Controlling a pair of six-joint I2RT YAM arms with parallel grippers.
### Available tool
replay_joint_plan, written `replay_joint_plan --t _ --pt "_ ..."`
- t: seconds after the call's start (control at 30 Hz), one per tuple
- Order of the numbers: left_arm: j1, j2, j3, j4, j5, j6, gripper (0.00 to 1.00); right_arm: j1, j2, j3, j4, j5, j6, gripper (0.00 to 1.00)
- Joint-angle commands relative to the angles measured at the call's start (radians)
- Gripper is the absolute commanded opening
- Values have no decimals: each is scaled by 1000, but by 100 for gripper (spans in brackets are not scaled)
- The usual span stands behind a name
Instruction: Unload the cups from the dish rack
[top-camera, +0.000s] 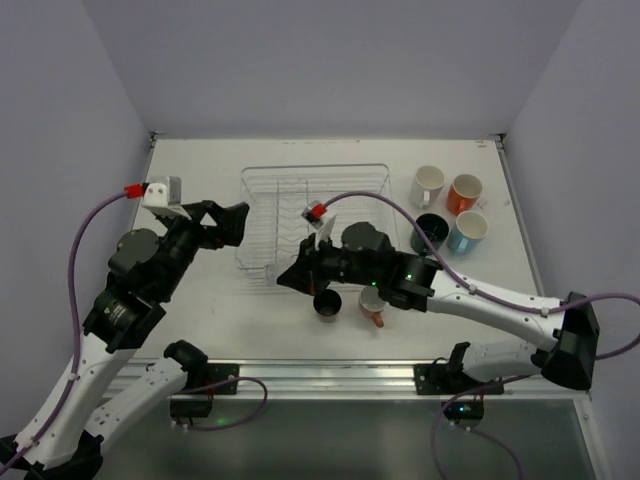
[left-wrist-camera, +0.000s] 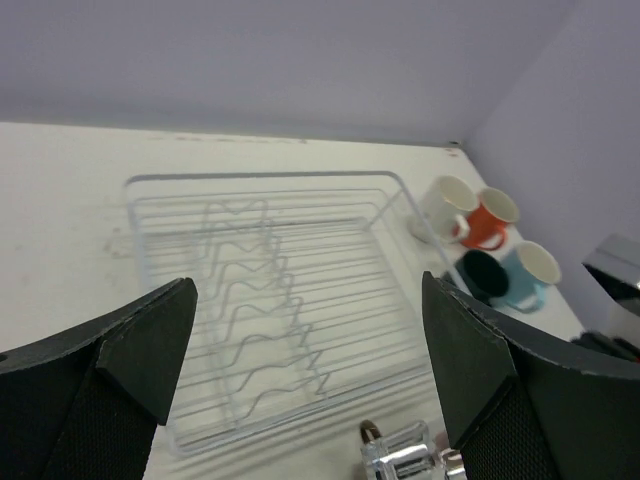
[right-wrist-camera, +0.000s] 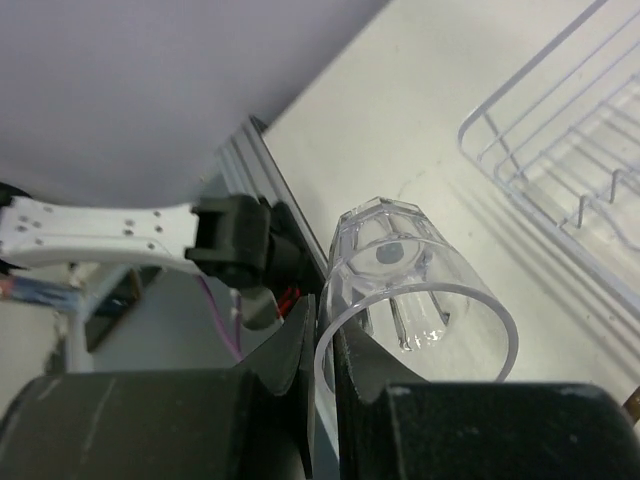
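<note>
The dish rack (top-camera: 310, 215) stands mid-table with no cup showing in it; it also shows in the left wrist view (left-wrist-camera: 270, 300) and the right wrist view (right-wrist-camera: 560, 170). My right gripper (top-camera: 290, 278) is shut on the rim of a clear tumbler (right-wrist-camera: 415, 300), one finger inside and one outside, just off the rack's near left corner. The tumbler also shows in the left wrist view (left-wrist-camera: 405, 455). My left gripper (top-camera: 225, 222) is open and empty, left of the rack. White (top-camera: 427, 185), orange (top-camera: 464, 192), dark teal (top-camera: 431, 232) and light blue (top-camera: 468, 230) mugs stand right of the rack.
A dark cup (top-camera: 327, 305) and a brownish-orange cup (top-camera: 373, 305) stand on the table in front of the rack, under my right arm. The table's near edge with a metal rail (top-camera: 330, 372) lies just beyond them.
</note>
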Motion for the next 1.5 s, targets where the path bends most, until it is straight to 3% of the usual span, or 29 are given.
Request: replay_joint_plan --t 0.0,0.13,0.33,0.6,0.93,1.07,1.17,1.47 --pt "-2 -54 -1 -149 -304 125 100 128 122 186 -390 171 -167 0" --pt "-2 -164 -65 -147 -499 137 100 198 299 342 -563 297 -230 0" --pt "0 -325 -151 -71 -633 148 100 268 471 468 -723 443 -266 0" --pt "2 -390 -184 -78 -671 126 100 299 701 580 -780 469 -296 0" --pt "2 -430 -204 -63 -668 129 100 301 820 632 -790 471 -311 1" --pt "6 -428 -205 -60 -664 128 100 299 826 628 -783 468 -305 14" --pt "14 -427 -207 -54 -656 129 100 301 799 622 -774 469 -297 34" --pt "29 -399 -204 -41 -613 136 100 301 610 576 -714 474 -279 77"
